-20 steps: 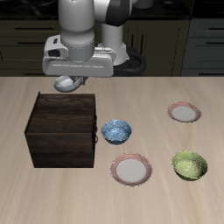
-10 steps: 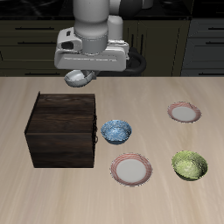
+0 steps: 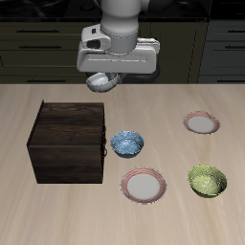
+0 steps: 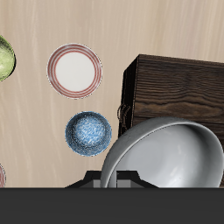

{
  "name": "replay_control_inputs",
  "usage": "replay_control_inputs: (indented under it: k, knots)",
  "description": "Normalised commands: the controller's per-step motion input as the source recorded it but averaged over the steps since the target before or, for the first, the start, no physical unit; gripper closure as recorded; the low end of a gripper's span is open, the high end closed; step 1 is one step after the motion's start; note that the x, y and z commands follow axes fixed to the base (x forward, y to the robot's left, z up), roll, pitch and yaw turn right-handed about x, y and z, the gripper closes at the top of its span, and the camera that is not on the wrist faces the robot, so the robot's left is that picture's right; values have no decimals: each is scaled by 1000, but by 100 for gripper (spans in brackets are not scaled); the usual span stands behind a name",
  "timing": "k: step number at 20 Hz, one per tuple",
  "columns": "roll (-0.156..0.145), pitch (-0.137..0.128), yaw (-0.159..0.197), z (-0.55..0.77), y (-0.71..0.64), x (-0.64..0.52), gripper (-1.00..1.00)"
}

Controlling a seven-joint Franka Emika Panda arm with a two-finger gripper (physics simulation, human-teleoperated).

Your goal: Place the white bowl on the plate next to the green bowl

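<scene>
My gripper [image 3: 104, 77] is shut on the white bowl [image 3: 101, 81] and holds it high in the air, tilted, above the table behind the dark wooden box. In the wrist view the white bowl [image 4: 166, 154] fills the lower right, and the dark fingers show at the bottom. The plate [image 3: 144, 185], white with a pinkish-red rim, lies near the table's front edge, beside the green bowl [image 3: 208, 180]. The wrist view also shows the plate [image 4: 74, 70] and an edge of the green bowl [image 4: 3, 57]. The plate's top is bare.
A dark wooden box [image 3: 69, 142] stands below the gripper, nearer the front. A blue patterned bowl [image 3: 126, 144] sits between the box and the plate. A smaller pink-rimmed plate [image 3: 201, 122] lies farther back, behind the green bowl.
My gripper has carried the white bowl sideways, from above the box's back corner towards the side where the blue bowl and the plates lie. Nothing on the table moved.
</scene>
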Motion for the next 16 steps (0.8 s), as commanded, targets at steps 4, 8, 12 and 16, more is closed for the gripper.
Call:
replay_control_inputs:
  k: [4,8,12,16]
  knots:
    - [0,-22,30,135,315,77,100]
    - [-20,-37,20,247,268,203,100]
    - [-9,-12,1,147,72,151,100]
    - [27,1,20,54,292,229,100]
